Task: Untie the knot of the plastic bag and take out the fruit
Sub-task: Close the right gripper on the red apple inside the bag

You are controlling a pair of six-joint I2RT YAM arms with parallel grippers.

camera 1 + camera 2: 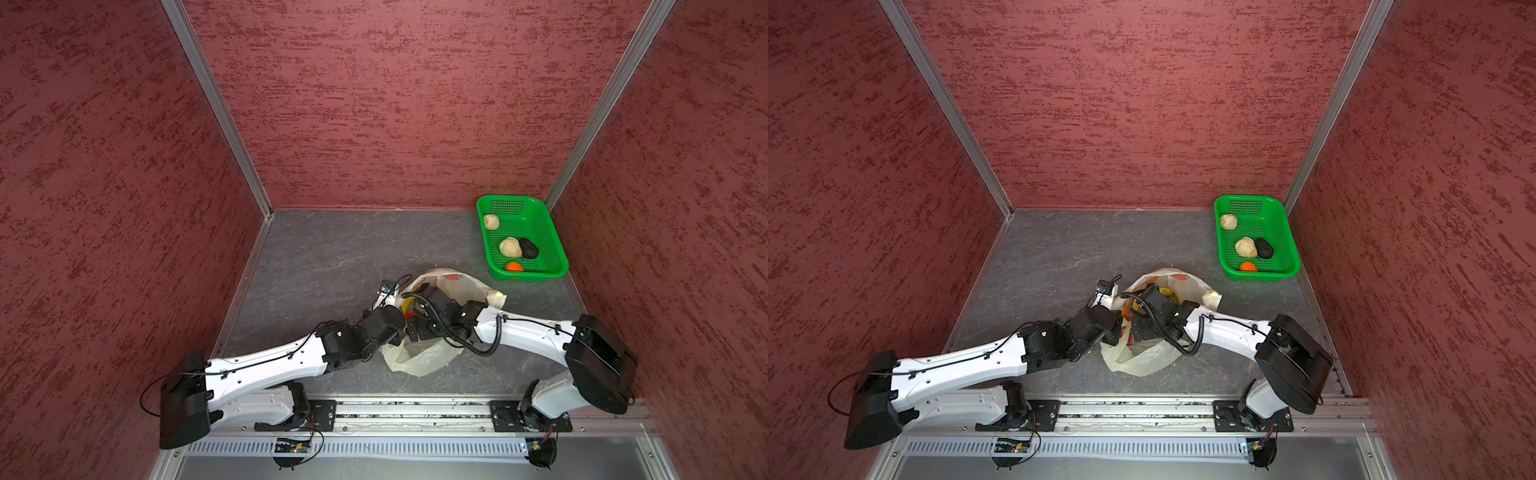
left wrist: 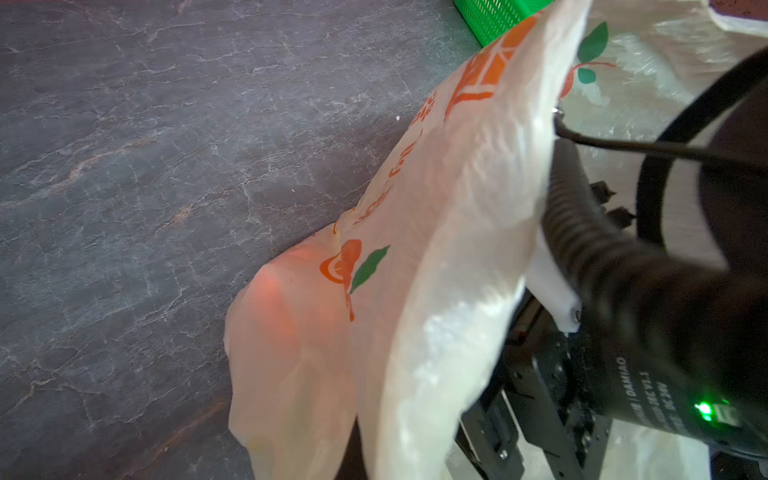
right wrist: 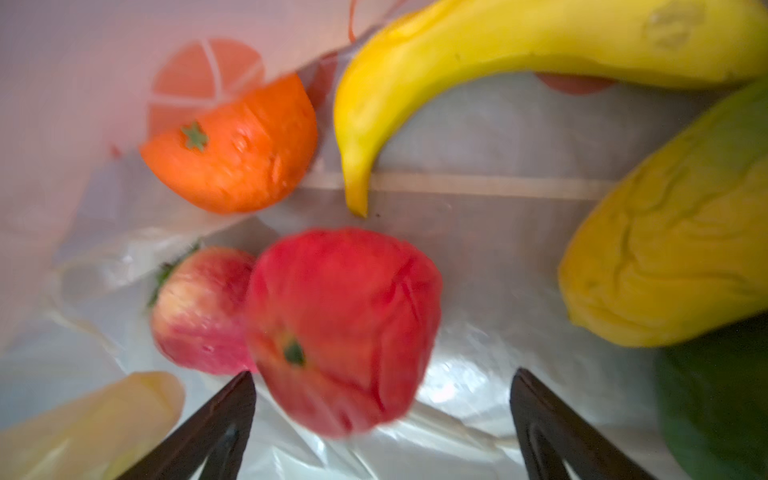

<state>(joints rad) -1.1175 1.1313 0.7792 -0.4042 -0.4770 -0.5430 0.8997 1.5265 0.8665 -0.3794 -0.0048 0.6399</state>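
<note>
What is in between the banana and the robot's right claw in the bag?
A round red fruit lies there, on the floor of the bag, just ahead of the open right gripper and not clamped. The right wrist view shows it.

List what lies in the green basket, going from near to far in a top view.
orange piece → large cream lumpy piece → small cream piece. The dark avocado lies level with the large cream lumpy piece, so it is left out of the order.
</note>
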